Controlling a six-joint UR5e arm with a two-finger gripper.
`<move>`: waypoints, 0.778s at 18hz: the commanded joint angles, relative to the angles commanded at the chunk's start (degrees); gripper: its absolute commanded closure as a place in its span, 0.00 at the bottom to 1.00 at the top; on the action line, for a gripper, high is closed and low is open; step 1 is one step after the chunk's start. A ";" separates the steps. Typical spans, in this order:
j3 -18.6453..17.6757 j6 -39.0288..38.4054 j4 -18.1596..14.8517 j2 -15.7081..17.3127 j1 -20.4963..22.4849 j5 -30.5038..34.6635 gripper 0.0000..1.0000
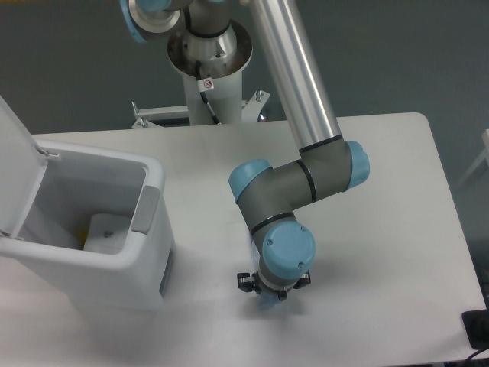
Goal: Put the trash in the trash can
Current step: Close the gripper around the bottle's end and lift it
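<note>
The gripper sits low over the worktop, its wrist hiding the water bottle, of which only a bluish sliver shows beneath. Whether the jaws pinch it cannot be told. This looks like the grasping step; next, a lift toward the open trash can.
</note>
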 joint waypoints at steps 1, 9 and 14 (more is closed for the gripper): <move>0.18 0.00 0.61 0.17 0.00 -0.09 0.60; 0.88 0.00 3.60 4.13 2.11 -5.88 0.60; 1.32 -1.14 5.10 6.68 3.60 -10.63 0.60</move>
